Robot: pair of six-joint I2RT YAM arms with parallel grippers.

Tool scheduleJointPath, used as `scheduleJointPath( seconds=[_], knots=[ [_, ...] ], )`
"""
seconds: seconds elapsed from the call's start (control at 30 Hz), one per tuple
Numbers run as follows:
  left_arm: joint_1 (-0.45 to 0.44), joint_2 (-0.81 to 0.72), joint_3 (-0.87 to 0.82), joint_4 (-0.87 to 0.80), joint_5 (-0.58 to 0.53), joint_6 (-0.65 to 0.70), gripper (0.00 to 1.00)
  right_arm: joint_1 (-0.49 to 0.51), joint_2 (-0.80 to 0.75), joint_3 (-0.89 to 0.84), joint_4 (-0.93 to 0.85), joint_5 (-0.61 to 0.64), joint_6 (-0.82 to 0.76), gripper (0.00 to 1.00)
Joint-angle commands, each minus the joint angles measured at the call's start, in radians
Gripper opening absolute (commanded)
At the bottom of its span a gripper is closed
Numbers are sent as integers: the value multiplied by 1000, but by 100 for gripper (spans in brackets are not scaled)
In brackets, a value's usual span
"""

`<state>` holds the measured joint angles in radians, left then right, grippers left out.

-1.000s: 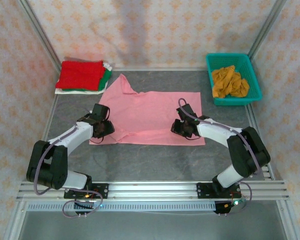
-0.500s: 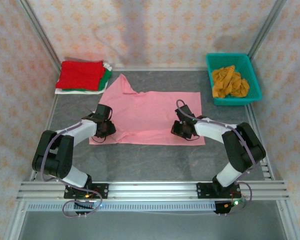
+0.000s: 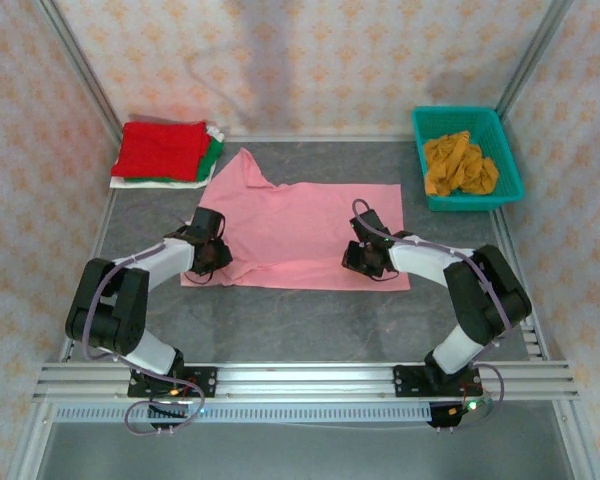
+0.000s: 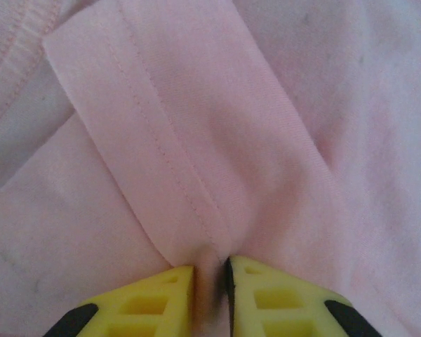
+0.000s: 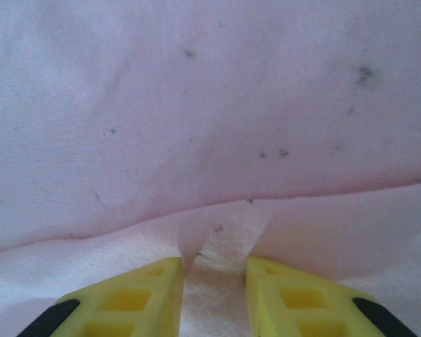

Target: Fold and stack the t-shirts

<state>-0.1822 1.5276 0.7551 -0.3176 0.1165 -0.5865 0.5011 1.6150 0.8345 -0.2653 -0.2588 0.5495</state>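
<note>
Top view, with both wrist views. At the near edge of the table (image 3: 310, 320), the two arms reached forward onto the pink shirt (image 3: 300, 225), which lay spread flat at the table's middle, one sleeve pointing to the far left. The left gripper (image 3: 210, 262) sat at the shirt's near left corner. In its wrist view, the yellow fingers (image 4: 266, 295) were closed on a narrow pinch of folded, stitched hem. The right gripper (image 3: 365, 260) sat on the shirt's near right part. In its wrist view, the fingers (image 5: 137, 298) stood slightly apart, resting on the pink cloth with nothing gripped between them. At the far left corner lay a folded stack, with the red shirt (image 3: 160, 150) on top, the green shirt (image 3: 215, 153) showing at its right edge and the white shirt (image 3: 130, 182) at the bottom. At the far right, a teal basket (image 3: 475, 203) held the crumpled mustard shirt (image 3: 460, 165).
</note>
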Motion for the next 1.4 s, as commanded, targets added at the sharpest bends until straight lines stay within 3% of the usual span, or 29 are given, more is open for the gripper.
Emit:
scheduleJointPath(
  seconds=[0.0, 0.23, 0.43, 0.6, 1.0, 1.37],
  knots=[
    [5, -37, 22, -61, -44, 0, 22, -1, 27, 27, -16, 18, -12, 29],
    [5, -37, 29, -55, -40, 1, 17, -1, 33, 32, -14, 12, -11, 29],
    [5, -17, 38, -48, -32, 3, 3, -1, 28, 31, -13, 9, -6, 29],
    [3, -49, 43, -63, -37, 2, 0, -1, 25, 30, -18, 12, -7, 29],
    [-12, -30, 112, -105, -62, 28, 0, -1, 29, 29, -16, 7, -8, 29],
    [-86, 181, 398, -182, -98, 96, 0, -1, 33, 25, -3, -3, -2, 29]
  ],
)
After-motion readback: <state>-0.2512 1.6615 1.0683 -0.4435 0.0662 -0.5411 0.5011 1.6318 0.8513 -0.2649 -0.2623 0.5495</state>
